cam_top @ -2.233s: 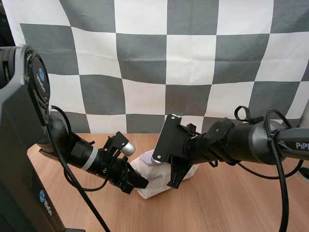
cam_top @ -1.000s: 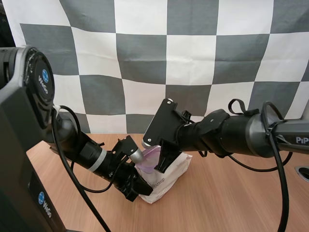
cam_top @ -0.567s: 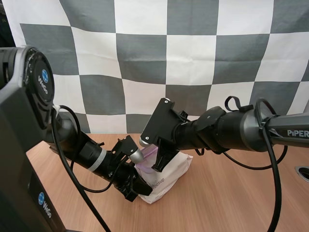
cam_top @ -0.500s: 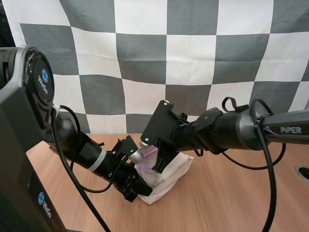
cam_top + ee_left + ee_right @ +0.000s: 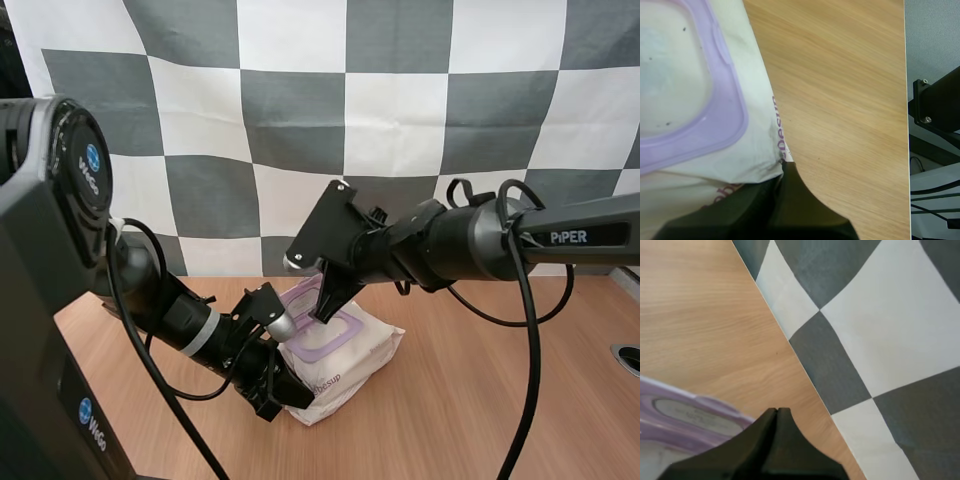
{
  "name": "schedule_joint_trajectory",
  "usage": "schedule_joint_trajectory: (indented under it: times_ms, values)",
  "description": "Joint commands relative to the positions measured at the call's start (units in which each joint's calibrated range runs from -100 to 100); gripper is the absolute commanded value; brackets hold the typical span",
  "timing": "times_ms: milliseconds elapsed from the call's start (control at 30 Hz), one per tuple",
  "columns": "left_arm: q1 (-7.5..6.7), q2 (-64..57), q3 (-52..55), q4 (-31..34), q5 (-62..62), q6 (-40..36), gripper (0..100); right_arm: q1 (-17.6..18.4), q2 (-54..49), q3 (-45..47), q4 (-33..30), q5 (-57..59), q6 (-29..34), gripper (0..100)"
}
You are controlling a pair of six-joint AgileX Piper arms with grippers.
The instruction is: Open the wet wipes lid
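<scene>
The white wet wipes pack [image 5: 352, 356] lies on the table in the high view, its purple frame facing up. My right gripper [image 5: 325, 308] hangs over the pack's far end, shut on the purple lid [image 5: 304, 293], which stands lifted off the frame. My left gripper [image 5: 285, 392] is shut on the pack's near left corner. The left wrist view has the left gripper [image 5: 782, 172] pinching the pack's [image 5: 757, 135] edge beside the purple frame [image 5: 732, 117]. Seen from the right wrist, the right gripper [image 5: 776, 412] is closed at the edge of the lid [image 5: 690, 415].
Bare wooden table [image 5: 480, 410] stretches to the right of the pack. A round hole [image 5: 625, 356] sits near the table's right side. In the left wrist view the table edge [image 5: 905, 125] runs past the pack, with a black stand beyond it.
My right gripper has risen and moved back, taking the purple lid up off the frame. The pack has settled flatter. My left gripper stays on the corner.
</scene>
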Motion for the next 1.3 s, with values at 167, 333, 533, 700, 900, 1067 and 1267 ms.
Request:
schedule_joint_trajectory:
  times_ms: [167,333,533,700,900,1067,1267]
  values:
    - [0.01,0.0,0.1,0.7,0.0,0.0,0,0.0,0.1,-0.1,0.1,1.7,0.0,0]
    - [0.01,0.0,0.1,1.4,1.1,0.0,0,0.0,4.4,-0.1,0.1,-0.6,0.0,0]
    - [0.01,0.0,0.1,2.1,0.7,0.0,0,0.0,8.7,-0.1,-0.2,-6.3,0.0,0]
    - [0.01,0.0,0.1,2.1,0.1,0.0,0,0.0,8.8,-0.2,-0.3,-6.3,0.0,0]
    - [0.01,0.0,0.1,2.1,-0.2,0.0,0,0.0,9.0,-0.5,-0.3,-5.8,0.0,0]
    - [0.01,0.0,0.1,2.2,-1.6,-2.2,0,0.0,11.4,-1.3,-0.3,-7.3,0.0,0]
    - [0.01,-1.5,-0.2,2.2,-6.4,-4.6,22,0.0,10.4,-1.3,1.2,-11.8,0.0,0]
